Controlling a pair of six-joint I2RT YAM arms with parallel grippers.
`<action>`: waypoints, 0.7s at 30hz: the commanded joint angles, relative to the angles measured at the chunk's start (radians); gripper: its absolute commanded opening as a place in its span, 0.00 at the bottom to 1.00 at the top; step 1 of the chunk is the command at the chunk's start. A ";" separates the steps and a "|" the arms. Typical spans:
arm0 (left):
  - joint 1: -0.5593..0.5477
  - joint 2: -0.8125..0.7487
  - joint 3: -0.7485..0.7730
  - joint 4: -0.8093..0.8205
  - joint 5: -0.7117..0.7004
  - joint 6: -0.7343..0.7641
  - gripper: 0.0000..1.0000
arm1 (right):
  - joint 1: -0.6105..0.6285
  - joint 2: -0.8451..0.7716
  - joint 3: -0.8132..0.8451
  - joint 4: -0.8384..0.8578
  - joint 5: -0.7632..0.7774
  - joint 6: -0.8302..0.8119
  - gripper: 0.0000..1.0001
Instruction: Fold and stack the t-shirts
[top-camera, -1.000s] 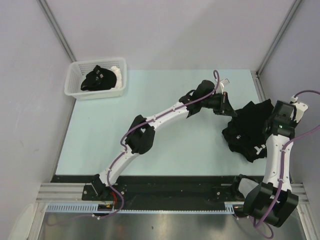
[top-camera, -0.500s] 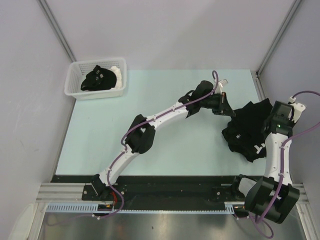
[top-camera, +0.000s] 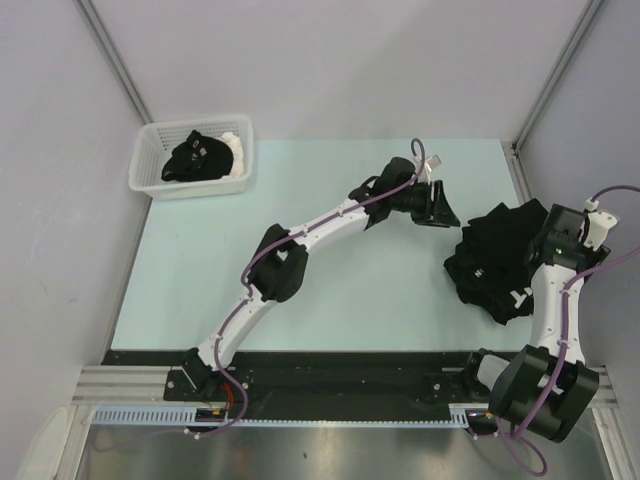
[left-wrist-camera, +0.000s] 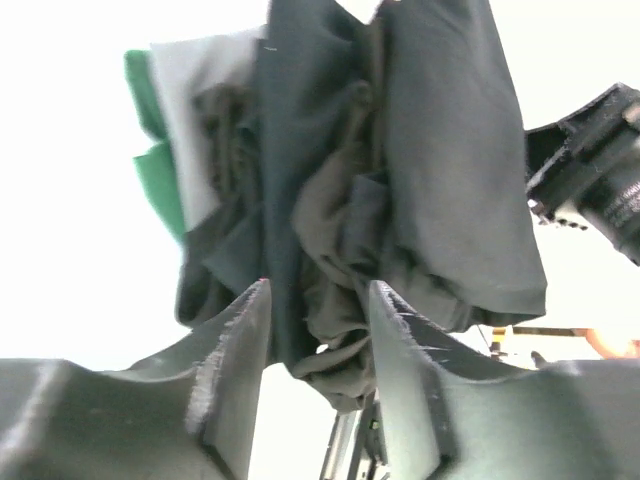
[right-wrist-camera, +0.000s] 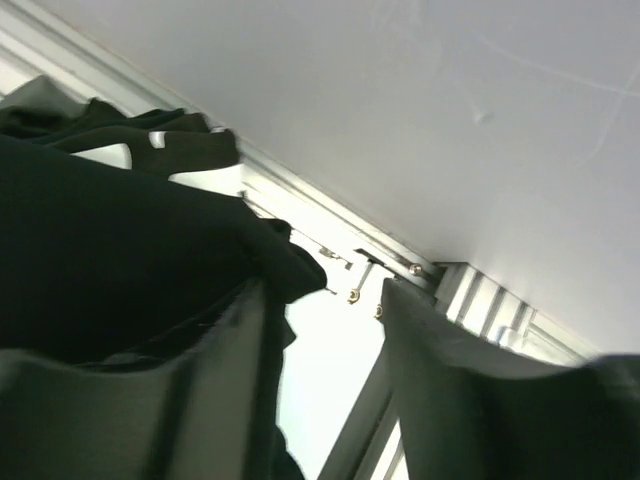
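A crumpled pile of black t-shirts (top-camera: 497, 258) lies at the table's right side. My left gripper (top-camera: 446, 212) hovers just left of the pile and is open. In the left wrist view a bunched fold of shirt (left-wrist-camera: 420, 170) hangs loose in front of the parted left gripper (left-wrist-camera: 315, 290), not pinched. My right gripper (top-camera: 548, 230) sits at the pile's right edge. The right wrist view shows the right gripper (right-wrist-camera: 325, 285) open with nothing between its fingers, and black shirt cloth (right-wrist-camera: 100, 230) lies against the left finger. Another black shirt (top-camera: 195, 155) lies in the basket.
A white slotted basket (top-camera: 150, 185) stands at the table's far left corner. The table's metal frame rail and a post (top-camera: 520, 165) run close behind and to the right of the pile. A green and white patch (left-wrist-camera: 160, 140) shows on the cloth.
Both grippers have opened and let go of the shirt cloth. My left gripper has drawn back to the left, away from the pile. The right wrist has stayed nearly in place.
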 joint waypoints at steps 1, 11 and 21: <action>0.009 -0.015 -0.012 -0.024 -0.026 0.051 0.54 | -0.005 0.011 -0.006 0.018 0.036 0.022 0.60; 0.009 -0.042 -0.026 -0.031 -0.033 0.068 0.99 | 0.021 -0.004 0.008 0.019 0.042 0.016 0.81; 0.011 -0.150 -0.083 -0.080 -0.062 0.140 1.00 | 0.047 -0.060 0.134 -0.041 0.046 0.007 0.87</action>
